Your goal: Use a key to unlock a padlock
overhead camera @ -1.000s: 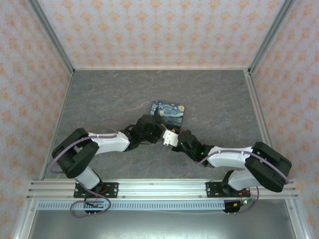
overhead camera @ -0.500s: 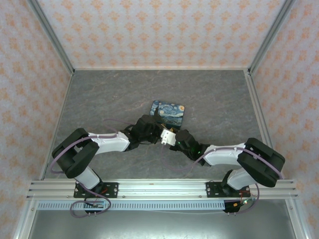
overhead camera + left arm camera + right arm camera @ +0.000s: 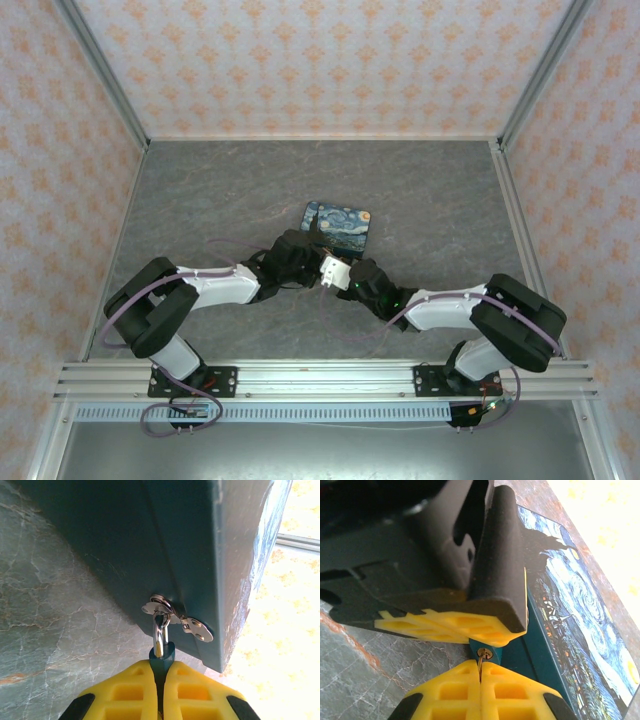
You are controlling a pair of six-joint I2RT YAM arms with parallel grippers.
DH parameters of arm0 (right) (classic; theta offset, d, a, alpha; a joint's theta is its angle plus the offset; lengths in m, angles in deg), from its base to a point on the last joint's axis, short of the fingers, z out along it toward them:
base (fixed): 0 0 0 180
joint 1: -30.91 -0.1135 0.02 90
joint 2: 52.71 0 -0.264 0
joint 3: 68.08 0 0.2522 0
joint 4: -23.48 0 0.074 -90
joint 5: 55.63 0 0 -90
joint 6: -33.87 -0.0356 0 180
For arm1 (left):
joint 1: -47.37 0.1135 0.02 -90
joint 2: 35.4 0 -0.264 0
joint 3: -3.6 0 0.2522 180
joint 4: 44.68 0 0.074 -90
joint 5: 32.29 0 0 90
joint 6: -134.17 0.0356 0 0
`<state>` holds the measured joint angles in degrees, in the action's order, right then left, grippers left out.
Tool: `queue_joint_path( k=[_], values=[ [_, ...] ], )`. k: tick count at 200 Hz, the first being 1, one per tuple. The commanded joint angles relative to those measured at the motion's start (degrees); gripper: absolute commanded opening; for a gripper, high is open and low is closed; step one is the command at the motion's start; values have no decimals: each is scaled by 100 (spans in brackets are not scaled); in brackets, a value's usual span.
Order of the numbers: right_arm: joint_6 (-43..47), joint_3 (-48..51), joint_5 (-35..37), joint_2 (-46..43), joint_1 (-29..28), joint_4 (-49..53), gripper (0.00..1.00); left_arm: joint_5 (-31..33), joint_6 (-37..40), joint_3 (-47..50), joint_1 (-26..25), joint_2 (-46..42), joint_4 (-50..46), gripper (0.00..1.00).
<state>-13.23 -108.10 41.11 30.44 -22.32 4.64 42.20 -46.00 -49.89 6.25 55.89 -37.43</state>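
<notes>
My left gripper [image 3: 161, 680] clamped the padlock [image 3: 161, 656]; my right gripper [image 3: 481, 680] pinched the key [image 3: 480, 666], seemingly at the keyhole [image 3: 484, 653]. Insertion step, I judged: push straight, then twist.

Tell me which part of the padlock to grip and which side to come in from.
Grip the padlock by its teal body, pinched across its sides, from the side away from the starry-night box. The shackle is threaded through the box's hasp, so only the body hangs free; leave the keyhole face uncovered for the key. The left gripper holds it so.
</notes>
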Motion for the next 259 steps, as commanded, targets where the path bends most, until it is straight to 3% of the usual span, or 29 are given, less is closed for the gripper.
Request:
queue_joint_path(
  k=[1,108,152,218,259],
  values=[
    [-445,-169,275,-5,-3,-193,0,-77,-62,-25,0,20,241,0],
    [-3537,-338,-194,611,-3,-574,0,-56,48,-26,1,30,128,0],
    [-5221,-198,-558,969,-3,-1081,0,130,352,-2,22,-94,-219,33],
    [-6926,135,-694,1314,-3,-1940,0,781,1080,159,220,-1230,-1613,60],
    [-7958,291,-1014,1320,79,-2211,0,1438,1917,-108,381,-2008,-2855,71]
  ],
)
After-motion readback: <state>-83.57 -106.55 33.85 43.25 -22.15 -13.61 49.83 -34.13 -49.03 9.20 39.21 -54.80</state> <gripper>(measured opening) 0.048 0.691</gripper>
